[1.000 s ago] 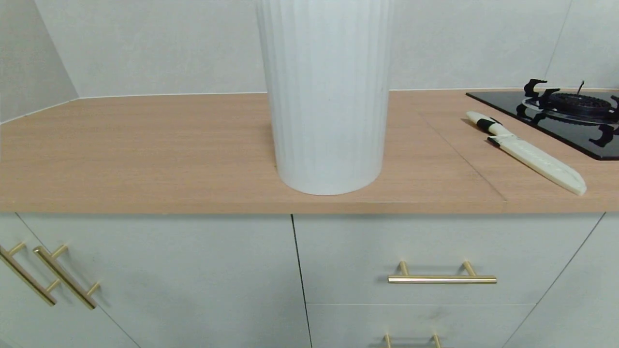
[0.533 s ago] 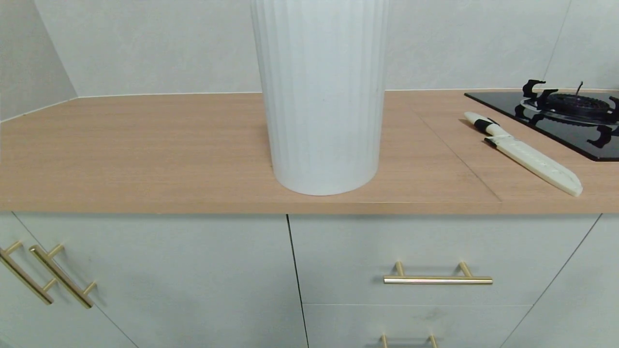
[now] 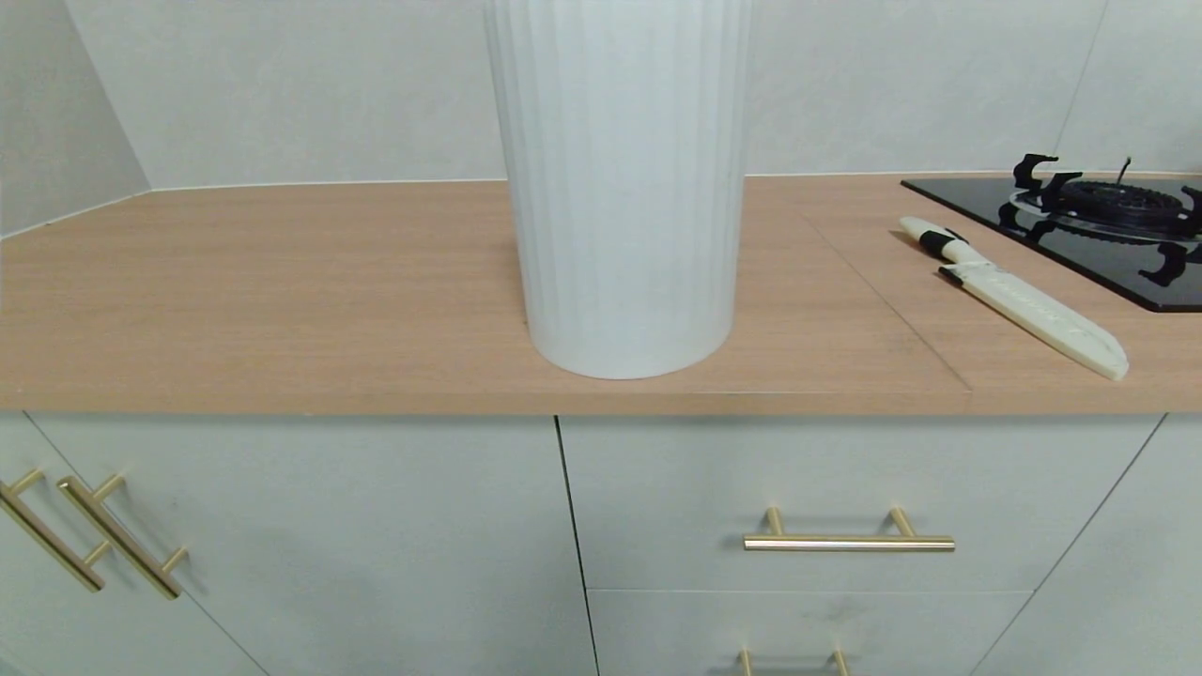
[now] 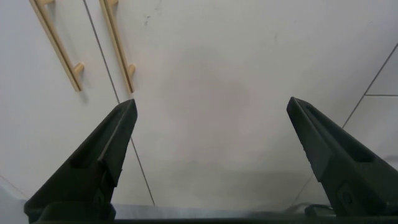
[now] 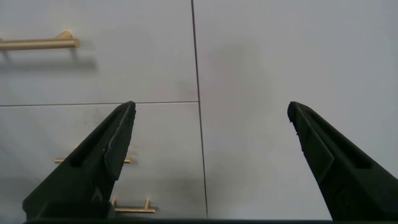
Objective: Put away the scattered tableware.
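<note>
Jaws apart; cream, black-banded knife (image 3: 1019, 310)

Soft, even light fills the kitchen (faint shadows only), with reflections on the glossy hob (image 3: 1108, 255).

Left gripper (image 4: 210, 104): two fingers (image 4: 93, 165), matt black to dark grey. Each is a long, flat-sided wedge narrowing to a blunt tip, with faceted faces, one a lighter grey than the rest.

Right gripper (image 5: 211, 107): two fingers (image 5: 93, 162) of the same pattern, dark, tapered and smooth-surfaced, with a bevelled edge running from the tip toward the wider base.
</note>
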Controlling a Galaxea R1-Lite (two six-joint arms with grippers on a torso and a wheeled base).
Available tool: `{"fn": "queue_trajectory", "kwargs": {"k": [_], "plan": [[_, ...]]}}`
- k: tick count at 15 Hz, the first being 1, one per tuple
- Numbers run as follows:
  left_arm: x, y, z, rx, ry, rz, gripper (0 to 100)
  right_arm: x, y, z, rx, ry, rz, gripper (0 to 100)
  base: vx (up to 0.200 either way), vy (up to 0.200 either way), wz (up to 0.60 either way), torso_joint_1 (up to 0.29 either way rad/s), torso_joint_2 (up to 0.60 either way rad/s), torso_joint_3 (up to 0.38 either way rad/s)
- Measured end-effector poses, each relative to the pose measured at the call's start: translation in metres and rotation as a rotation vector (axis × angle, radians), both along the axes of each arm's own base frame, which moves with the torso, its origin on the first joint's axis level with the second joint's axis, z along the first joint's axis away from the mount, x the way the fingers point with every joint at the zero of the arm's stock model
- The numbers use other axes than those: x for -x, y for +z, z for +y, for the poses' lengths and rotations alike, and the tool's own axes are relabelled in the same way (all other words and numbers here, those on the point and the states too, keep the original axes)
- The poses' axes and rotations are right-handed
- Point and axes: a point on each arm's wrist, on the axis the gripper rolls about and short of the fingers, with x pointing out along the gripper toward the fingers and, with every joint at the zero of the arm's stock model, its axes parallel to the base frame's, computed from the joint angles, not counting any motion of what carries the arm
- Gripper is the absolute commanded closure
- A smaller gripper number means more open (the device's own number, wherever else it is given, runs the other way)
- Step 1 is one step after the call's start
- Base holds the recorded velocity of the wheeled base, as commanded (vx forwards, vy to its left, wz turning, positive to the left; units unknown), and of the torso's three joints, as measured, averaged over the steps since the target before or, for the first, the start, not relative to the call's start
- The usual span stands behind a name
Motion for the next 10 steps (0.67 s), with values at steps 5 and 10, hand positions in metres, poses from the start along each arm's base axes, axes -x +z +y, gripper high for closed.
{"fn": "queue_trajectory", "kwargs": {"k": [5, 10], "plan": [[0.0, 0.0, 0.0, 0.0, 0.0, 0.0, 0, 0.0, 0.0, 0.0, 0.0, 0.001, 0.0, 0, 0.0, 0.0, 0.0, 0.053, -0.17, -0.188], [0.0, 0.0, 0.0, 0.0, 0.0, 0.0, 0, 0.0, 0.0, 0.0, 0.001, 0.0, 0.0, 0, 0.0, 0.0, 0.0, 0.146, -0.5, -0.302]]}}
